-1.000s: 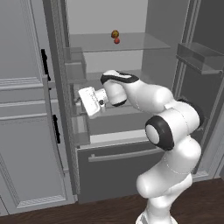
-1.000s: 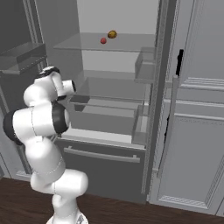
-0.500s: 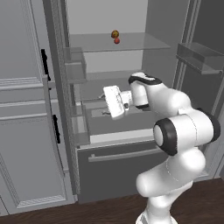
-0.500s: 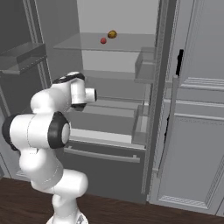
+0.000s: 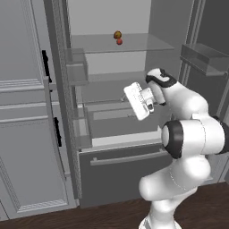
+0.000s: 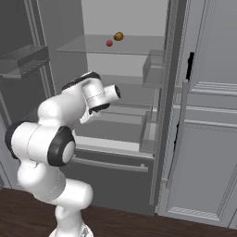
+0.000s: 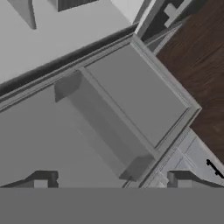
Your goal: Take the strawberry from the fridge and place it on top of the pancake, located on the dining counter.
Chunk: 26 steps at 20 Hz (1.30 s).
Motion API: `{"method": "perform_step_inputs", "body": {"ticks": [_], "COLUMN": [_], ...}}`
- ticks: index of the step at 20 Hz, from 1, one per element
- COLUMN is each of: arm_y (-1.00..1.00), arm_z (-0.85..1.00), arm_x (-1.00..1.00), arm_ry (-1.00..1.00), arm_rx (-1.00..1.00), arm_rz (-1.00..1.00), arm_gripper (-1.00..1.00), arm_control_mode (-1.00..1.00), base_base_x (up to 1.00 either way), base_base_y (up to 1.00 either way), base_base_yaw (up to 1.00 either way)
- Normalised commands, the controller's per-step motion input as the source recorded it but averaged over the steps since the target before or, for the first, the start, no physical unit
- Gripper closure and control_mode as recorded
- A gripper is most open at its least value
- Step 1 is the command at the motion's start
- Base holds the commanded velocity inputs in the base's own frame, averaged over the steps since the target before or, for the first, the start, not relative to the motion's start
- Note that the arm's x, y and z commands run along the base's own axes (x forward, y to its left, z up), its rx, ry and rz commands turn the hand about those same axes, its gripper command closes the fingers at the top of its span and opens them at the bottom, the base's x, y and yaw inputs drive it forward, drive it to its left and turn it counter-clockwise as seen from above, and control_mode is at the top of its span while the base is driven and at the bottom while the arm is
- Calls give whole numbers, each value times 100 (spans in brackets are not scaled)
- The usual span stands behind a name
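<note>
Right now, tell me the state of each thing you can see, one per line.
fridge: doors open, bottom drawer shut
strawberry: resting on the upper glass shelf, untouched
brown fruit: on the same shelf, right by the strawberry
claw: open, empty, well below that shelf

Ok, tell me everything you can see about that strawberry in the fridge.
The strawberry is a tiny red, rounded fruit resting on the clear glass shelf high in the open fridge. It sits right beside a slightly larger brownish-orange fruit; whether they touch is unclear. Nothing grips it: the open claw is well below it.
</note>
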Motion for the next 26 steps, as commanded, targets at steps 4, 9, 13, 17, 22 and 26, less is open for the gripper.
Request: {"method": "perform_step_inputs", "body": {"ticks": [4,9,13,17,22,26], "arm_y": [-43,-19,-32,-63,-58,-1], "arm_z": [-17,0,6,10,15,46], "arm_x": [-26,-47,-44,-54,-68,-74], "arm_ry": [-42,-36,-48,-34,-10,9], "arm_rx": [-66,-77,-59,-18,-4,-17], "arm_rz": [9,15,25,22,3,-10], "arm_gripper": [-100,-100,-100,-100,-100,-100], "arm_control_mode": [-100,-100,-100,-100,-100,-100], "base_base_x": [0,0,0,0,0,0], "base_base_y": [0,0,0,0,0,0], "base_base_yaw": [0,0,0,0,0,0]}}
